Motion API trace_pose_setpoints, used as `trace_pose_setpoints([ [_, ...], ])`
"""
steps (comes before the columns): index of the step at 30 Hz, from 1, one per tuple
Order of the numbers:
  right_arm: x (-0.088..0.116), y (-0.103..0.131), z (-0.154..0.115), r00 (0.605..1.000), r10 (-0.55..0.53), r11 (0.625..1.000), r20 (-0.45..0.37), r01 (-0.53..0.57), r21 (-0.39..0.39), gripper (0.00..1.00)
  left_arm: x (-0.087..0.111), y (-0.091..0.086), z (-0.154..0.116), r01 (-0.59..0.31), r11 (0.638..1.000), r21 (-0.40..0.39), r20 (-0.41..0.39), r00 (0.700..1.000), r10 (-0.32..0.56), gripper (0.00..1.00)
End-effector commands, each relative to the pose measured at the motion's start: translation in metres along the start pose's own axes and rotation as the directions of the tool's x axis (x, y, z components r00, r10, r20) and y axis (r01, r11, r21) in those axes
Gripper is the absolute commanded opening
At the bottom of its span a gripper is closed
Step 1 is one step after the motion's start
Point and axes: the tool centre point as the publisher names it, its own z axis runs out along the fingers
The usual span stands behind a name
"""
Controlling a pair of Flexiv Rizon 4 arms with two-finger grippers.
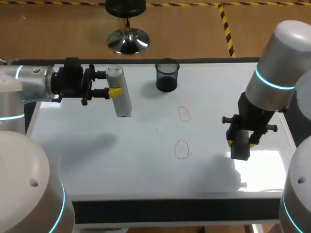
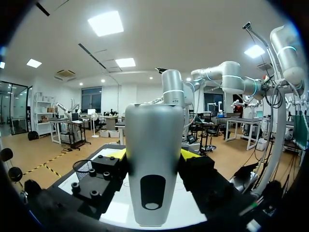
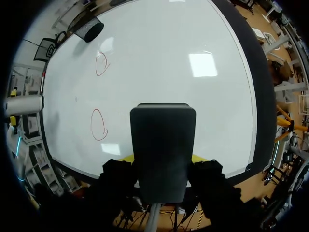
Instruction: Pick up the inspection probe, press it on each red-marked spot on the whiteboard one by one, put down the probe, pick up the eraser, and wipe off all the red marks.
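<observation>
Where the whiteboard (image 1: 146, 170) comes nearest the front, the right hand (image 1: 239, 143) pinches the black eraser (image 1: 240, 149) from both sides, with yellow tips showing either side of it in the right wrist view. The eraser sits over the board's right part; can't tell if it touches the surface. The near red mark (image 1: 182, 149), an oval loop, is to the eraser's left and apart from it. The far red mark (image 1: 184, 114) lies behind that, roughly in line, and both are unwiped. Further back on the left, the left hand (image 1: 112, 83) is clamped on the silver probe (image 1: 121, 97) — fingers on its two sides, with the probe held above the board and its shadow falling well apart from it. A black mesh cup (image 1: 167, 76) stands at the far edge — between the probe and the far mark, touching neither.
</observation>
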Motion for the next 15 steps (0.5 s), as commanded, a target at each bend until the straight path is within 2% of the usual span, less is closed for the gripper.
trace_pose_setpoints([
  [1, 0.012, 0.006, 0.002, 0.999, 0.010, 1.000, 0.045, -0.010, 0.007, 0.00, -0.001, -0.001, 0.000, 0.000, 1.000, 0.000, -0.002, 1.000, 0.000, 0.00],
  [8, 0.031, 0.018, 0.004, 0.996, 0.015, 1.000, 0.090, -0.015, -0.004, 0.00, -0.001, -0.001, 0.000, 0.000, 1.000, 0.000, -0.002, 1.000, 0.000, 0.00],
  [15, 0.053, 0.032, 0.008, 0.996, -0.018, 0.999, 0.092, 0.021, -0.024, 0.00, -0.001, -0.001, 0.000, 0.000, 1.000, 0.000, -0.002, 1.000, 0.000, 0.00],
])
